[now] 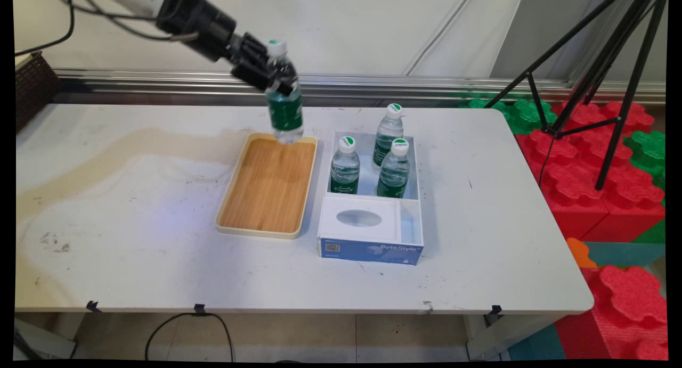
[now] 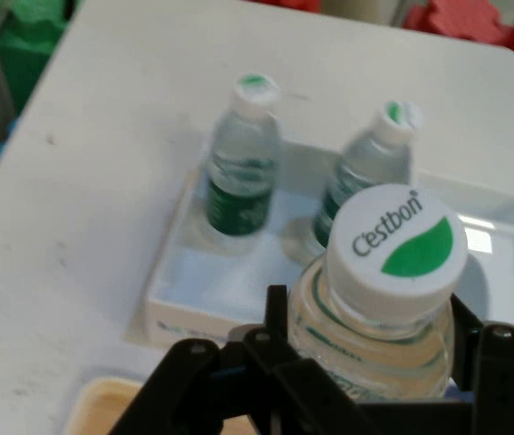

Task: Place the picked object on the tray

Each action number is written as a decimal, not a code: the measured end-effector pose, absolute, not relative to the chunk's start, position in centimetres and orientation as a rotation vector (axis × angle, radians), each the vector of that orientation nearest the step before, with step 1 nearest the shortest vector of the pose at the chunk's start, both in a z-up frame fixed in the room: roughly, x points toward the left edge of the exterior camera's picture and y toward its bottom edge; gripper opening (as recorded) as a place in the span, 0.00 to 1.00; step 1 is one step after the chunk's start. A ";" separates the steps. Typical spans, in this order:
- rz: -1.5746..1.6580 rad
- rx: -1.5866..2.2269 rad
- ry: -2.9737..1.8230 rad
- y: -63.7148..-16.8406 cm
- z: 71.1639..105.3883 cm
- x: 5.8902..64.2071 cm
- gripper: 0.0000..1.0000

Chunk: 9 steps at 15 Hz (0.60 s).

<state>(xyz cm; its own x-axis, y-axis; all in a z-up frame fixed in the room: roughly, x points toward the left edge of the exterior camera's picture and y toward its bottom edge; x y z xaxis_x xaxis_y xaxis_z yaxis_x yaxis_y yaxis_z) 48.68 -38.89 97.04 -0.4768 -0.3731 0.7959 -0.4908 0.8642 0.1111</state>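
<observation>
While the gripper [image 1: 273, 80] is clenched round the upper body of a water bottle [image 1: 284, 109], the bottle hangs tilted in the air over the far end of a wooden tray [image 1: 266, 197]. Such a high hold could let it swing or slip. Just beside the tray, a white box [image 1: 373, 240] holds three more bottles [image 1: 394, 168]. Both rest on a stained white table [image 1: 133, 224]; a tripod [image 1: 602, 70] and foam blocks [image 1: 602, 187] stand beyond.
</observation>
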 end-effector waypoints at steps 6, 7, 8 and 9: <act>0.107 0.537 -2.169 -33.6 93.0 49.4 0.00; 0.105 0.528 -2.177 -33.1 92.3 49.5 0.00; 0.106 0.522 -2.182 -32.9 91.9 49.5 0.00; 0.108 0.514 -2.192 -32.5 91.2 49.6 0.00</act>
